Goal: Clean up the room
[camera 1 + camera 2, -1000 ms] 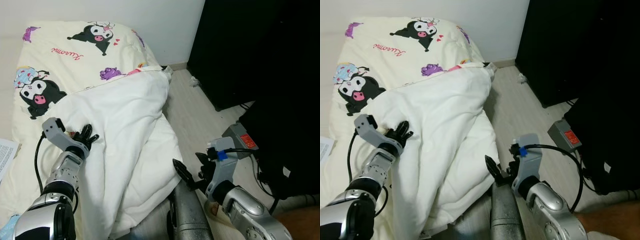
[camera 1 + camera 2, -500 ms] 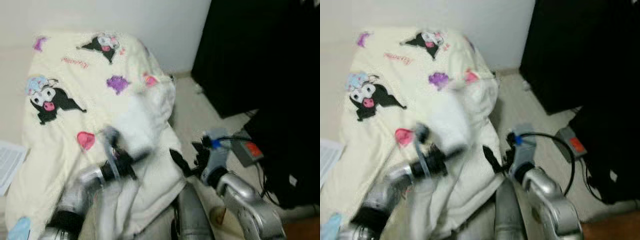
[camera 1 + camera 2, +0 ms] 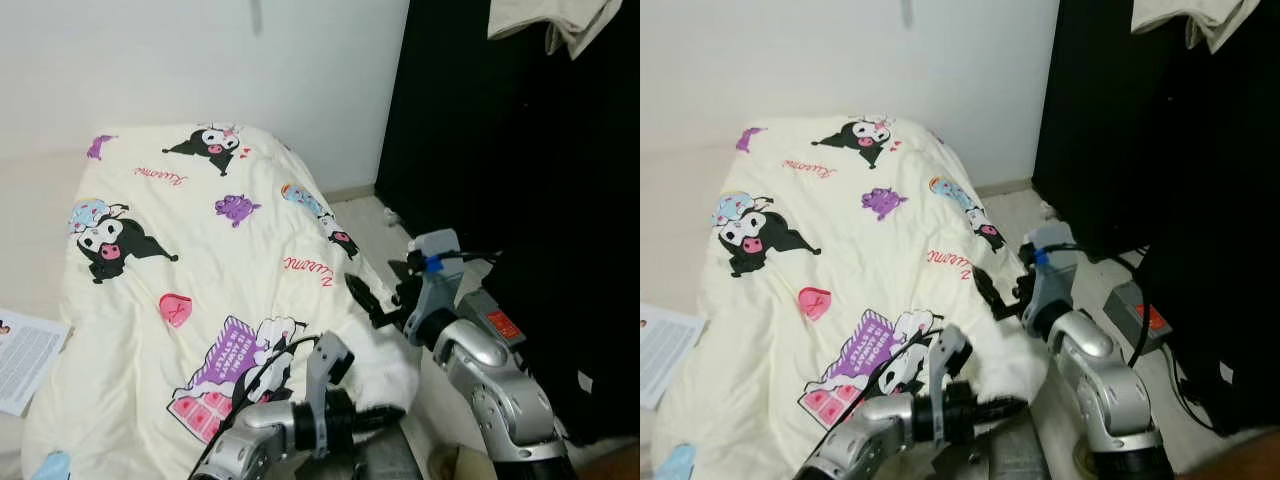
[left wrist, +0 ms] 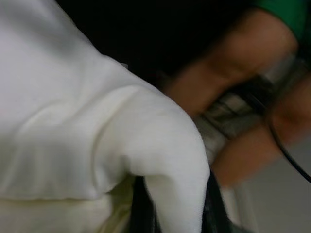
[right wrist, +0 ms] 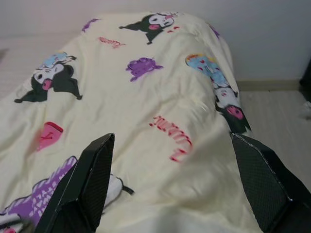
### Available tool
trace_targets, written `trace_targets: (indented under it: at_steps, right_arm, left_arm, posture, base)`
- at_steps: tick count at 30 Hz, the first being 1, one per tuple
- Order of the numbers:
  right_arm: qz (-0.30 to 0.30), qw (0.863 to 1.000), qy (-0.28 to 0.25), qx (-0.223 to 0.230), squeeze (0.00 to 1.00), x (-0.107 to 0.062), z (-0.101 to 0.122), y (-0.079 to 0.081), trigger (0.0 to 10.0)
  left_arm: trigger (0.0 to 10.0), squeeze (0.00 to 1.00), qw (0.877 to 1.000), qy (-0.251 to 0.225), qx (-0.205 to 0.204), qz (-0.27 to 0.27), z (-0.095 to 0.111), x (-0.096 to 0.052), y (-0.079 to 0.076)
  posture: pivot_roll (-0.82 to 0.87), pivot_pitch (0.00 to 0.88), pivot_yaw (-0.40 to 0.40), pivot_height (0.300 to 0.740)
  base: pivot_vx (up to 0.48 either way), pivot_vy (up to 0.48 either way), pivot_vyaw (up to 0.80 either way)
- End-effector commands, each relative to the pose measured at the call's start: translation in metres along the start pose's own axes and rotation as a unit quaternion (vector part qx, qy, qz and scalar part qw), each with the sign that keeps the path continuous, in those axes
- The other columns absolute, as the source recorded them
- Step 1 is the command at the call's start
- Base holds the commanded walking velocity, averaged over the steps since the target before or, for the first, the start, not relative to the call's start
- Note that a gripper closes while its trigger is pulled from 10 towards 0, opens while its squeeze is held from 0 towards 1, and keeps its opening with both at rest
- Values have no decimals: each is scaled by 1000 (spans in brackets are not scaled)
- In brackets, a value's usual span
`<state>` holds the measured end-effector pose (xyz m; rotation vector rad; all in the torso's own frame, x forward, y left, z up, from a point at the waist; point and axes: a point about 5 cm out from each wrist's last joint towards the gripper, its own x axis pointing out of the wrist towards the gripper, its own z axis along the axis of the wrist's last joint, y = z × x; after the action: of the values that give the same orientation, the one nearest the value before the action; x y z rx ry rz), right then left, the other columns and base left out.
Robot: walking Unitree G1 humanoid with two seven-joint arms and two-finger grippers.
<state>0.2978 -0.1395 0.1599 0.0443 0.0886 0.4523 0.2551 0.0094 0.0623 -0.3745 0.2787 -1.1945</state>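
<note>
Gripping the near white corner of cream cartoon-print blanket [image 3: 200, 260]: left gripper [image 3: 385, 413], fingers clamped on the fold (clear in left wrist view). Blanket spread flat over the bed, print side up. Right gripper [image 3: 372, 303] fingers spread wide, hovering beside blanket's right edge. Paper sheet [image 3: 25, 355] at left.

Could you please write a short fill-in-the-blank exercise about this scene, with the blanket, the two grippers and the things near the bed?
1. The left gripper is shut on a fold of the ___ blanket.
2. The right gripper hovers over the blanket with its fingers ___.
3. The printed paper lies on the robot's ___ side of the blanket.
4. The wardrobe beside the bed is ___ in colour.

Missing words: cartoon-printed; open; left; black
</note>
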Motion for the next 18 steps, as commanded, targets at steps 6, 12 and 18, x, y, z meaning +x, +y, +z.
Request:
trace_targets:
  at_steps: [6,12,18]
  right_arm:
    - [3,1000,-12,-11,0,7,3,0,10000]
    - [-3,1000,-18,-22,0,9,6,-8,10000]
    - [-2,999,-24,-22,0,14,7,-9,10000]
  left_arm:
    - [10000,1000,1000,-12,-20,-13,8,13,-5]
    - [10000,1000,983,59,-13,-174,5,-15,-22]
    - [10000,1000,969,107,-29,-221,6,-55,-17]
  posture:
    - [-265,37,34,550]
    - [-261,12,37,550]
    - [-248,0,39,550]
  base:
    - [0,0,0]
    - [0,0,0]
    - [0,0,0]
